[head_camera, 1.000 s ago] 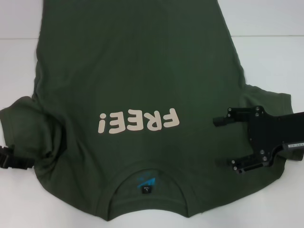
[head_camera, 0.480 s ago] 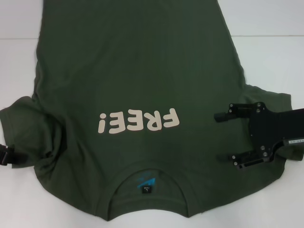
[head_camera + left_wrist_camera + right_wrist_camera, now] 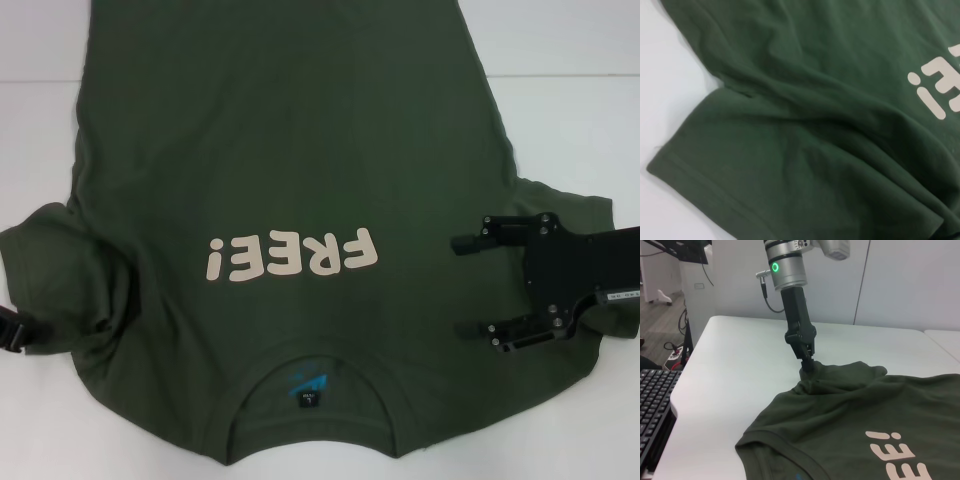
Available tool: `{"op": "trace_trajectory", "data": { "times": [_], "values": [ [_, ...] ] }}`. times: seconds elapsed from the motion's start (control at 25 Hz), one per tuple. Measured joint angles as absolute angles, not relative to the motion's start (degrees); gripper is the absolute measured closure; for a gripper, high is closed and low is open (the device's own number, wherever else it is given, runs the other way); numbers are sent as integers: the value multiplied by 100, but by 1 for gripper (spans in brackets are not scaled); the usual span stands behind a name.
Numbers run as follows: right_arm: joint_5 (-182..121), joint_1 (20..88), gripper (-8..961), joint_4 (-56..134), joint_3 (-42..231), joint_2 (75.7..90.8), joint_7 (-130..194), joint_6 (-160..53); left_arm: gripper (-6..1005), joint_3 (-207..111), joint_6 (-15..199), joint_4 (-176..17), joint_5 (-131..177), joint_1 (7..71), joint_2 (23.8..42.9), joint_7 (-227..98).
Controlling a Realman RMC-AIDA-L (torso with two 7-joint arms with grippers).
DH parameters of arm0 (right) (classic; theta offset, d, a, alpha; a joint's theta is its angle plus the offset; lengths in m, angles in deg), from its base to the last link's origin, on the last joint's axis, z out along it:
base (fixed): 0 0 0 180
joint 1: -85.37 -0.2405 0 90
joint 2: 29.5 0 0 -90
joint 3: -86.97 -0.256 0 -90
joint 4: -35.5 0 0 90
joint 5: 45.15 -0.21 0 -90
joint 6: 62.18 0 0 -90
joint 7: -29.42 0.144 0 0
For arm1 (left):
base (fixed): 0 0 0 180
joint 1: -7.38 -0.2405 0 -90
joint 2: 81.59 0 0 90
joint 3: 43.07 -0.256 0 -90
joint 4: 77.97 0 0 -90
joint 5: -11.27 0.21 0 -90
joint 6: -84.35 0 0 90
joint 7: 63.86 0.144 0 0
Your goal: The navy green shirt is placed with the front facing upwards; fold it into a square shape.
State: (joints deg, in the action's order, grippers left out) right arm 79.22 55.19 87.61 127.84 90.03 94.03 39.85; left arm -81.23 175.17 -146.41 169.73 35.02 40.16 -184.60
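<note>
Because the navy green shirt [image 3: 290, 170] lay front up on the white table [image 3: 590, 110] with its collar [image 3: 310, 385] nearest the robot, each sleeve fell beside one arm. At the near left, the left gripper [image 3: 807, 365] hovered by the left sleeve [image 3: 60, 280], likely to fold it inward. Slightly farther right, the right gripper [image 3: 478, 288] hovered over the right sleeve [image 3: 560, 205], jaws apart, seemingly ready to grasp.

Bright, even light, soft shadows, sharp focus

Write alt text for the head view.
A navy green shirt lies face up on a white table, cream "FREE!" lettering showing. The open right gripper hovers over its right shoulder; the left gripper is at the left sleeve.
</note>
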Motion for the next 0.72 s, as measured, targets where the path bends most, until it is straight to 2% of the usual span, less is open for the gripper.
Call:
{"op": "trace_trajectory", "data": {
  "times": [0.08,0.32,0.72],
  "values": [
    [7922,5516,38,8761,12784,9003,9398,3981,960,-8139,17523,-14637,16990,3505,4019,-18542],
    [7922,5507,39,8762,12784,9003,9389,3977,953,-8140,17480,-14659,16945,3546,4012,-18644],
    [7922,5507,39,8762,12742,9003,9400,3977,929,-8228,17756,-15048,17033,3975,3961,-18736]
  ]
}}
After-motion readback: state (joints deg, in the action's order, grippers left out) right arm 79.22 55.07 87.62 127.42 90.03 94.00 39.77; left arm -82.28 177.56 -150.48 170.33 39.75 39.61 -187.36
